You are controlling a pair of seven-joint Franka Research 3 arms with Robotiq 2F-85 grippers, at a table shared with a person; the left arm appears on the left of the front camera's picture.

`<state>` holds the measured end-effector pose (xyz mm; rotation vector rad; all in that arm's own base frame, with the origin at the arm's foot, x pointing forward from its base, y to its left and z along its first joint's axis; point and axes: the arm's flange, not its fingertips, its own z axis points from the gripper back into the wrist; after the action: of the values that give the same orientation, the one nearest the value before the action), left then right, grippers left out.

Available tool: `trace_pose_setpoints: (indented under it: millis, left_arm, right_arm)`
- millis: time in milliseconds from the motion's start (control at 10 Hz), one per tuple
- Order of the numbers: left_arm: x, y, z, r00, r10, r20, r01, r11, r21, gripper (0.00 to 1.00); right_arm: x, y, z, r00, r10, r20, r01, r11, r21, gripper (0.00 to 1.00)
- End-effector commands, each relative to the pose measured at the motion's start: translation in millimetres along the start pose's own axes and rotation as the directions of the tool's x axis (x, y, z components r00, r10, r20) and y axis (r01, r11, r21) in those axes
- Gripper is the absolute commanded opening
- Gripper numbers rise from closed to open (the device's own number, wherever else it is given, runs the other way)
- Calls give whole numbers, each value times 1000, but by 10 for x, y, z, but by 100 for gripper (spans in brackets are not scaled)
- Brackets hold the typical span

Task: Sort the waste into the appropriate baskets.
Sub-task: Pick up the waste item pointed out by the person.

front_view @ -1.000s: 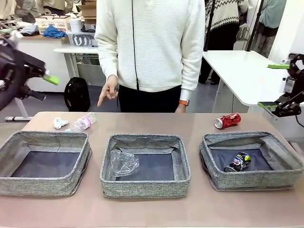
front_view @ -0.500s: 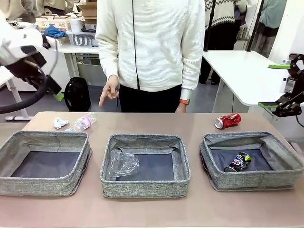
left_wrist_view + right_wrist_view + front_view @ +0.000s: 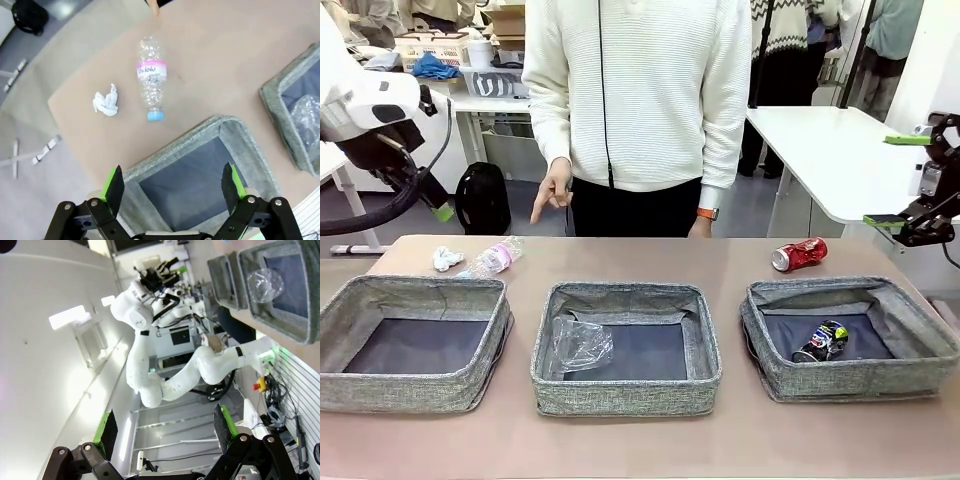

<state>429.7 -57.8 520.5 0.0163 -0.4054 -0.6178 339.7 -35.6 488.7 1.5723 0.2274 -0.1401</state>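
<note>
left end effector [image 3: 172, 175] open, empty, raised at bench [image 3: 640, 440] left end | right end effector [image 3: 163, 417] open, empty, off right edge | pink-label bottle [image 3: 151, 85], paper wad [image 3: 105, 102], red can [image 3: 798, 254] on bench behind baskets | crumpled clear plastic wrap in middle basket [image 3: 620, 396] | black can [image 3: 820, 341] in right basket [image 3: 840, 382]

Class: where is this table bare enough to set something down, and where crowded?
Free: the front strip before the three baskets; the far edge between the pink-labelled bottle and the red can; the bottom of the left basket. Crowded: the far-left corner, with bottle and paper wad.
</note>
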Motion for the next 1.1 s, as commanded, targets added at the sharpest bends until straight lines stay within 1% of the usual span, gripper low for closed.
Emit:
trace_pose_setpoints:
  millis: [0, 100, 200, 300, 400, 500, 600, 700, 800, 900, 1000]
  left_arm:
    - [238, 132, -292, 999, 5, -45, -2, 999, 48, 100]
    - [419, 230, -471, 1000, 28, 2, -28, 989, 147, 100]
    - [578, 264, -679, 994, -96, -54, 101, 990, 101, 100]
    - [693, 277, -881, 987, -151, -63, 155, 985, 70, 100]
    - [788, 318, -1125, 984, -135, -119, 139, 990, 24, 100]
    - [822, 363, -1349, 978, -148, -145, 146, 989, -25, 100]
    - [869, 429, -1596, 976, -167, -140, 164, 986, -27, 100]
    - [927, 449, -1903, 973, -170, -158, 162, 985, -60, 100]
    - [965, 457, -2135, 971, -159, -180, 150, 987, -61, 100]
    - [970, 473, -2291, 965, -167, -203, 153, 985, -83, 100]
    - [949, 488, -2387, 962, -184, -204, 160, 979, -131, 100]
  right_arm:
    - [-12, 14, -11, 1000, 5, 2, -5, 1000, 13, 100]
    - [-12, 14, -11, 1000, 5, 2, -5, 1000, 13, 100]
    - [-12, 14, -11, 1000, 5, 2, -5, 1000, 13, 100]
    - [-12, 14, -11, 1000, 5, 2, -5, 1000, 13, 100]
    - [-12, 14, -11, 1000, 5, 2, -5, 1000, 13, 100]
    - [-12, 14, -11, 1000, 5, 2, -5, 1000, 13, 100]
    - [-12, 14, -11, 1000, 5, 2, -5, 1000, 13, 100]
    - [-12, 14, -11, 1000, 5, 2, -5, 1000, 13, 100]
    - [-12, 14, -11, 1000, 5, 2, -5, 1000, 13, 100]
    - [-12, 14, -11, 1000, 5, 2, -5, 1000, 13, 100]
    - [-12, 14, -11, 1000, 5, 2, -5, 1000, 13, 100]
